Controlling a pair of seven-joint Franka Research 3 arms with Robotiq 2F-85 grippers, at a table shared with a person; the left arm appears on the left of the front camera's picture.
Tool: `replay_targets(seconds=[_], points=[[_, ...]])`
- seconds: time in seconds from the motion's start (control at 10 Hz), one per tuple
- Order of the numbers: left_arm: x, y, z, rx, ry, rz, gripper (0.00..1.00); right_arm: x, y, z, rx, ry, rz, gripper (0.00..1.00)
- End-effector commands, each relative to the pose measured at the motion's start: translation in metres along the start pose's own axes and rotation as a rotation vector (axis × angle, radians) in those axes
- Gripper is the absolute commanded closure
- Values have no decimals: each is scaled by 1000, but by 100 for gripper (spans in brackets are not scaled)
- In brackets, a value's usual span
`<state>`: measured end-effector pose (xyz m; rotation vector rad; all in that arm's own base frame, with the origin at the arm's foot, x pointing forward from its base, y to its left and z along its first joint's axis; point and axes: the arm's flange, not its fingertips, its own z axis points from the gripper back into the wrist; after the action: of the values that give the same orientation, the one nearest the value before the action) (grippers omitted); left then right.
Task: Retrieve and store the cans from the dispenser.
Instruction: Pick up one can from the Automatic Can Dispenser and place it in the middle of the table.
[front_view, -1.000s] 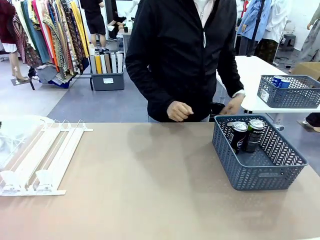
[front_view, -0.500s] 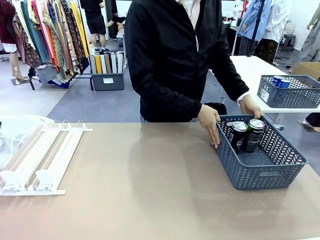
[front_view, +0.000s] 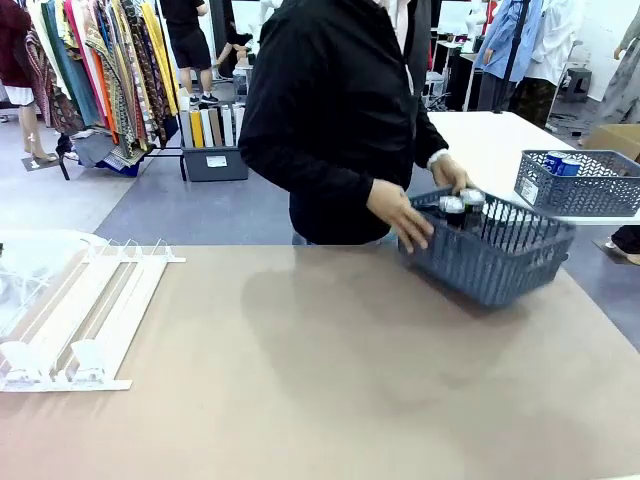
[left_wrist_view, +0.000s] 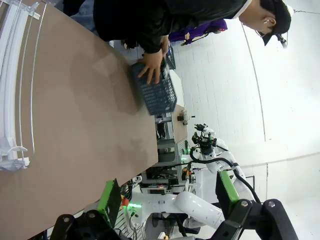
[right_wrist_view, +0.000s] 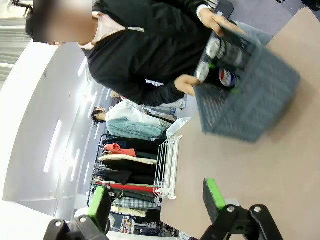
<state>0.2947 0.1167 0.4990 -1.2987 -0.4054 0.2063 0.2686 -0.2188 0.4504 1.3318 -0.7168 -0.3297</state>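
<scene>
Two dark Pepsi cans (front_view: 460, 205) stand in a grey lattice basket (front_view: 490, 255) that the person holds tilted above the table's far right edge, one hand (front_view: 400, 212) on its near rim. The right wrist view shows the same cans (right_wrist_view: 222, 62) in the basket (right_wrist_view: 245, 105). The white dispenser (front_view: 95, 310) lies at the table's left with bare lanes. In its wrist view my left gripper (left_wrist_view: 167, 195) is open and holds nothing, far from the basket (left_wrist_view: 155, 92) and the dispenser (left_wrist_view: 10, 60). My right gripper (right_wrist_view: 156, 200) is open too, back from the basket.
A second grey basket (front_view: 580, 185) with blue cans (front_view: 560, 162) sits on a white table behind the person. The brown table (front_view: 320, 380) is bare between the dispenser and the lifted basket. Clothes racks stand at the far left.
The person reached in, took the basket in both hands and lifted it off the table, tilting it and drawing it to the far edge. The dispenser stayed put.
</scene>
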Motion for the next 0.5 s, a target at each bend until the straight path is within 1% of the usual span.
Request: replay_targets(seconds=[0.0,0.4], points=[[1,-1,-2,-19,-6,-20,0,1,3,-2,15,-11,10,0],[1,-1,-2,-19,-6,-20,0,1,3,-2,15,-11,10,0]])
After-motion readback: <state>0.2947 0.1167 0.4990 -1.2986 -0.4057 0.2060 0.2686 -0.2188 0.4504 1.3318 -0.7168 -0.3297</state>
